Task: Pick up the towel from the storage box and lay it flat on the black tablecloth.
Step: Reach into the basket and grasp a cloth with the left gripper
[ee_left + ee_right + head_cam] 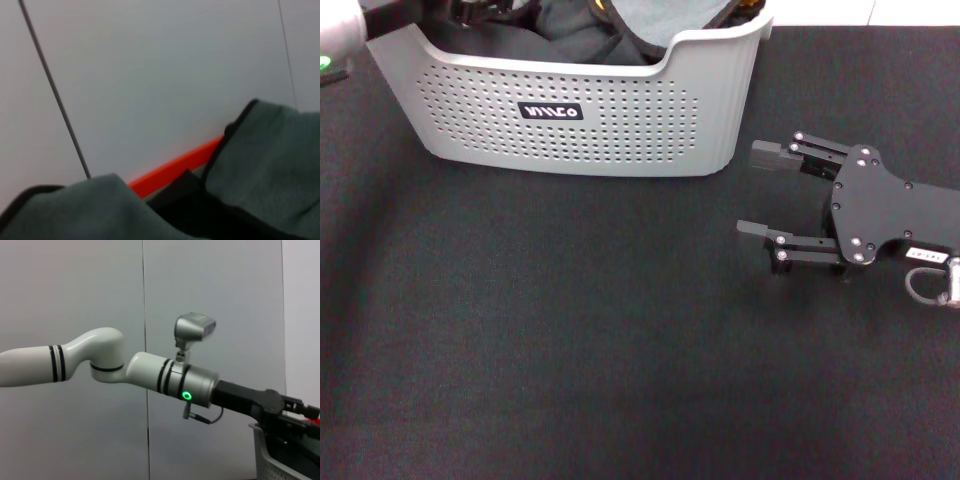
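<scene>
Black tablecloth [570,340]: spread flat across the whole near work surface. Right gripper [756,190]: well above the cloth at the right, jaws open and empty, fingers pointing toward the robot's left, just beside the storage box [570,120]. Storage box: at the far edge of the cloth, long axis running left to right, labelled wall facing the camera. Towel [650,25]: bunched inside the box, grey face up, black trim showing; long axis cannot be determined. Left gripper [485,8]: reaching into the box at its far left; jaws open.
</scene>
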### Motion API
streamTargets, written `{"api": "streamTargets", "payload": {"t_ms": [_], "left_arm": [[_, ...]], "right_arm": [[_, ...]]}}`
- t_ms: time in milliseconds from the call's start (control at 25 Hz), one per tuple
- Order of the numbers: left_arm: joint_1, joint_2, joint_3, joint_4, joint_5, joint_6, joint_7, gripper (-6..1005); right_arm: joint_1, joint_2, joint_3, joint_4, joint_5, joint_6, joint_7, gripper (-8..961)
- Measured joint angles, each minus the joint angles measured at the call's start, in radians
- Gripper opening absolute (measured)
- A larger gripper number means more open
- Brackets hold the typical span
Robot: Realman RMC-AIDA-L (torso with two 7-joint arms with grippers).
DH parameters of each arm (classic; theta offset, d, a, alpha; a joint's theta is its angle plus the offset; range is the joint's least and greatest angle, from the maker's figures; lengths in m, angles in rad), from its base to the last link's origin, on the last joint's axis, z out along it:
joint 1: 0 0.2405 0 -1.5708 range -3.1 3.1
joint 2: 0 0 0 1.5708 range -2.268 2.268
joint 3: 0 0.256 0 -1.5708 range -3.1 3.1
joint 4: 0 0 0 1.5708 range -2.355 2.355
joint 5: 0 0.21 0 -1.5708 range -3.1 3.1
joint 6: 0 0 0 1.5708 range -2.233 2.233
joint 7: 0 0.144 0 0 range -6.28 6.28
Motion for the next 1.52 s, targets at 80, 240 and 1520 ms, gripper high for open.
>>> {"api": "streamTargets", "payload": {"t_ms": [80, 240, 1520], "left_arm": [[-0.026, 0.0, 0.003, -0.036, 0.02, -0.021, -0.004, 683], [-0.064, -0.001, 0.006, -0.086, 0.055, -0.05, -0.007, 674], [-0.088, -0.005, 0.157, -0.127, 0.091, -0.199, 0.018, 125]], "right_arm": [[-0.001, 0.0, 0.0, 0.0, 0.001, -0.004, 0.0, 795], [-0.002, 0.0, 0.0, 0.0, 0.001, -0.006, 0.002, 796], [-0.022, 0.003, 0.0, 0.0, 0.004, -0.046, 0.007, 796]]}}
